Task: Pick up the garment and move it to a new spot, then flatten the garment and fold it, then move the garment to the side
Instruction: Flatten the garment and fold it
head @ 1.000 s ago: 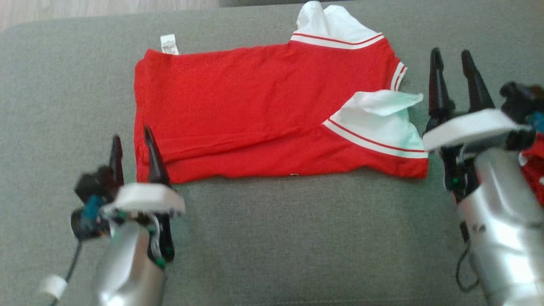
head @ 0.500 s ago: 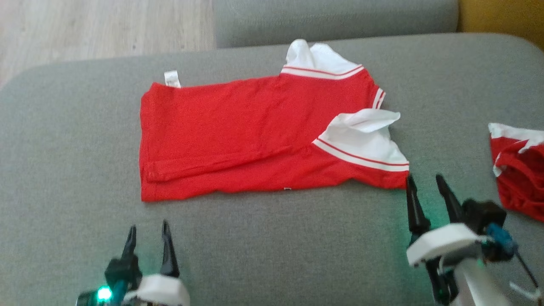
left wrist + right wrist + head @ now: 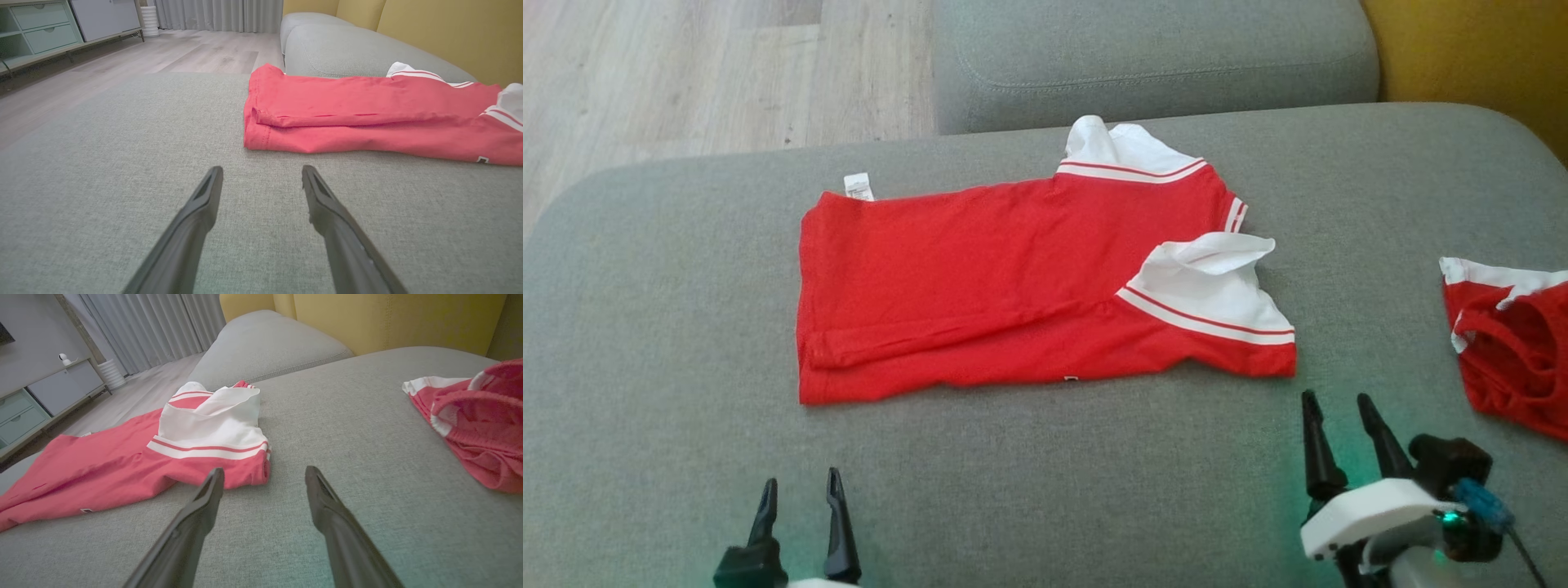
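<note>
Left end effector (image 3: 800, 483) and right end effector (image 3: 1337, 402) hover empty, jaws spread, near the folded red garment (image 3: 980, 286) (white sleeves showing). It lies on a grey cushion (image 3: 645, 343).

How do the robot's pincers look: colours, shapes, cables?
The left pincer and the right pincer each have two long, dark, tapering fingers. Behind the right one sit a white collar, a black block with a blue connector, and a small green light.
</note>
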Robot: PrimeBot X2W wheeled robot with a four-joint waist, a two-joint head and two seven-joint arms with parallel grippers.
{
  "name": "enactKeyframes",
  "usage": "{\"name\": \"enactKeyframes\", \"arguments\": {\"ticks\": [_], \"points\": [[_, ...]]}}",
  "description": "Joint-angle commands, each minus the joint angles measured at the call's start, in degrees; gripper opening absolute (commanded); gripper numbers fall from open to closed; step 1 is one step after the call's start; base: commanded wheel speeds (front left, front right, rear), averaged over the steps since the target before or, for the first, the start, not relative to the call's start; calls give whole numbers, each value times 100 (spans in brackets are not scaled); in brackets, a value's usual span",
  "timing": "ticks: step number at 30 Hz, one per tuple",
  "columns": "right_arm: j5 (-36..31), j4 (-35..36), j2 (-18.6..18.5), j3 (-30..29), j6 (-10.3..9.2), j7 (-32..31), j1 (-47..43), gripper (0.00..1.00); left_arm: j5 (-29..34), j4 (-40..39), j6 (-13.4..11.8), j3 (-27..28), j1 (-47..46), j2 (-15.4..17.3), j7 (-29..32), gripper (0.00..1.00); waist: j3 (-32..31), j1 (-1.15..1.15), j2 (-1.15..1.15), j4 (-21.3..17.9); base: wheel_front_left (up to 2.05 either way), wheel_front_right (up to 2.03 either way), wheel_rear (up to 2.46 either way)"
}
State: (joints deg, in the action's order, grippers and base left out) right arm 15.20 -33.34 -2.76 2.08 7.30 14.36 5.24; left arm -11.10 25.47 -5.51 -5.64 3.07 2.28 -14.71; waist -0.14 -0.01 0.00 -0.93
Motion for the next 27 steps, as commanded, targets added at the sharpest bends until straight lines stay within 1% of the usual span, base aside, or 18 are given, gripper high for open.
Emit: {"name": "enactKeyframes", "arguments": {"ticks": [1, 5, 9, 12, 13, 14, 17, 18, 19, 21, 23, 24, 25, 27], "points": [[-66, 111, -13, 244, 19, 63, 209, 100, -5, -181, 17, 126, -65, 60, -29, 100, 30, 1, 0, 17, 0, 0, 0], [-12, -107, -12, 241, 19, 63, 507, 100, -14, -166, 40, 30, -136, 60, -29, 100, 146, 1, 0, 50, 0, 0, 0], [-7, -356, -12, 185, 19, 63, 1007, 100, -43, -145, 49, -93, -292, 60, -29, 100, 413, 1, 0, 134, 0, 0, 0], [16, -645, -12, 117, 19, 63, 1373, 100, -129, -101, 130, -238, -425, 60, -29, 100, 607, 1, 0, 236, 0, 0, 0], [16, -645, -12, 117, 19, 63, 1373, 100, -129, -101, 130, -238, -425, 60, -29, 100, 607, 1, 0, 236, 0, 0, 0], [24, -946, -12, -18, 19, 63, 1575, 100, -154, -66, 163, -312, -521, 60, -29, 100, 714, 1, 0, 318, 0, 0, 0], [-109, -1449, -12, -194, 19, 63, 1817, 100, -207, -55, 165, -388, -644, 60, -29, 100, 850, 1, 0, 434, 0, 0, 0], [-109, -1449, -12, -194, 19, 63, 1817, 100, -207, -55, 165, -388, -644, 60, -29, 100, 850, 1, 0, 434, 0, 0, 0], [-177, -1621, -12, -241, 19, 63, 1874, 100, -220, -57, 165, -413, -677, 60, -29, 100, 891, 1, 0, 471, 0, 0, 0], [-272, -2042, -12, -236, 19, 63, 1952, 100, -243, -52, 156, -437, -721, 60, -29, 100, 935, 1, 0, 520, 0, 0, 0], [-232, -2367, -12, -100, 19, 62, 2006, 100, -267, -51, 142, -436, -748, 60, -29, 100, 959, 1, 0, 539, 0, 0, 0], [-145, -2511, -12, -12, 19, 62, 2020, 71, -279, -54, 135, -426, -753, 60, -29, 100, 962, 1, 0, 536, 0, 0, 0], [-69, -2620, -12, 53, 19, 62, 2037, 0, -282, -54, 133, -406, -754, 60, -29, 100, 960, 1, 0, 521, 0, 0, 0], [66, -2730, -12, 27, 19, 62, 2061, 0, -305, -55, 138, -339, -756, 60, -29, 100, 935, 1, 0, 466, 0, 0, 0]]}}
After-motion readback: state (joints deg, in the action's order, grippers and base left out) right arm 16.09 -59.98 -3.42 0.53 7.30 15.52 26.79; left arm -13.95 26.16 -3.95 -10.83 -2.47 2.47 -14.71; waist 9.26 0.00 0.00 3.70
